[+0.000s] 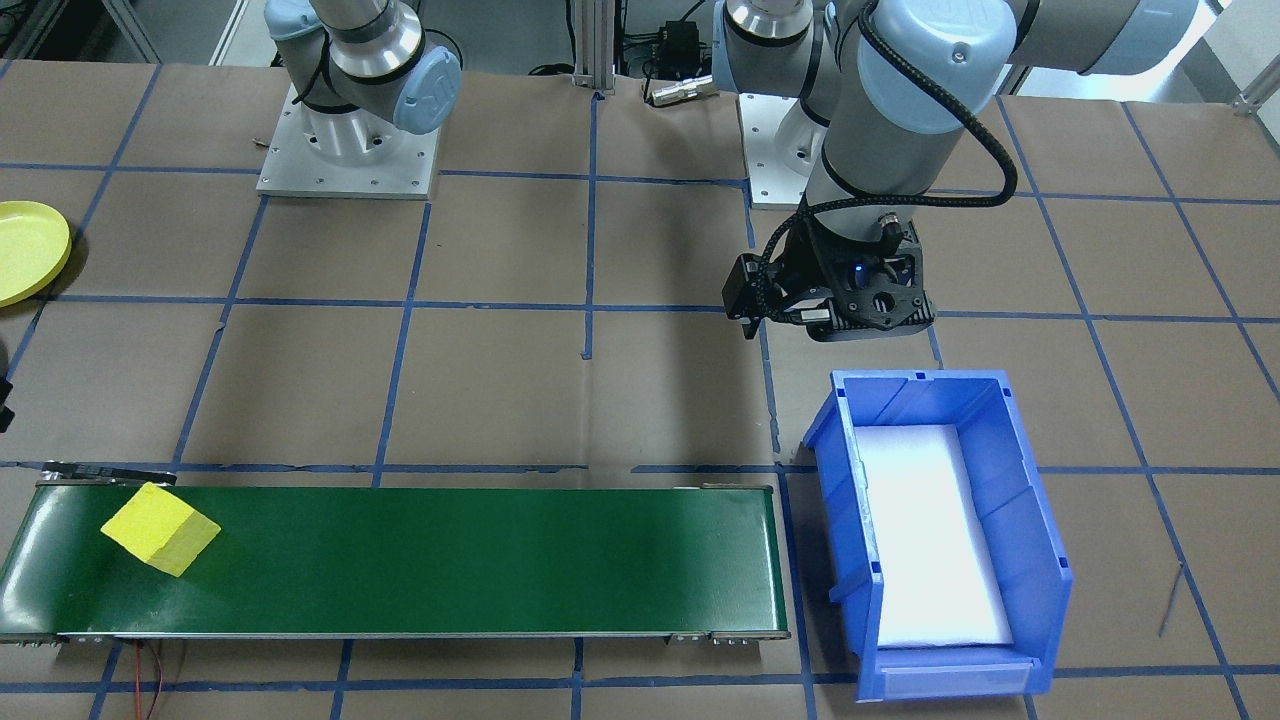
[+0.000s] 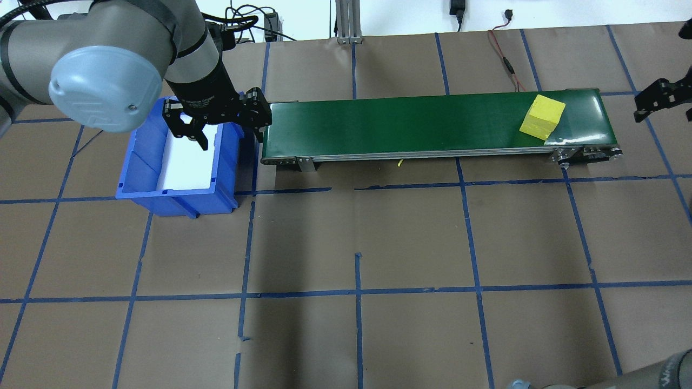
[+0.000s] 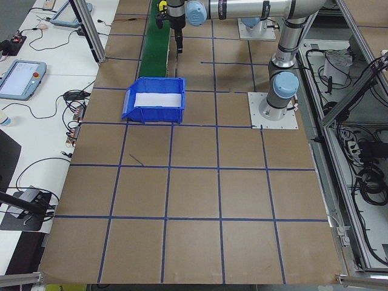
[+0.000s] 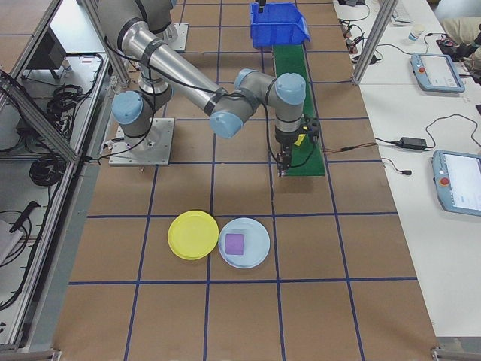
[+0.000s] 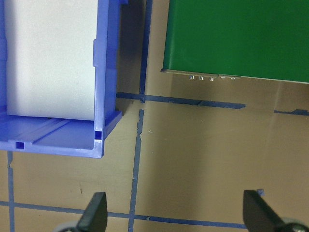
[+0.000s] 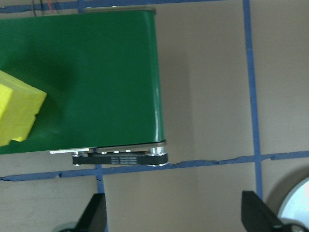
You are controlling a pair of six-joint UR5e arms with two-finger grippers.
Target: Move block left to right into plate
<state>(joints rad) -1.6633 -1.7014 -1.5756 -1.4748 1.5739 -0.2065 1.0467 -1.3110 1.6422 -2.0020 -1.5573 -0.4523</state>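
A yellow block (image 2: 542, 117) lies on the green conveyor belt (image 2: 405, 121) near its end on the robot's right, and it also shows at the left edge of the right wrist view as the block (image 6: 17, 116). My right gripper (image 6: 174, 215) is open and empty, hovering over the table just past that belt end, apart from the block. The yellow plate (image 4: 193, 235) sits on the table further toward the robot's right; the plate (image 1: 25, 250) is cut by the view's edge. My left gripper (image 5: 175, 215) is open and empty, high beside the blue bin (image 5: 104, 72).
The blue bin (image 1: 1010, 480) with a white liner stands at the belt's left end. A pale blue plate (image 4: 255, 256) holding a purple block (image 4: 235, 243) touches the yellow plate. Blue tape lines cross the brown table. Cables and tablets lie on a side bench.
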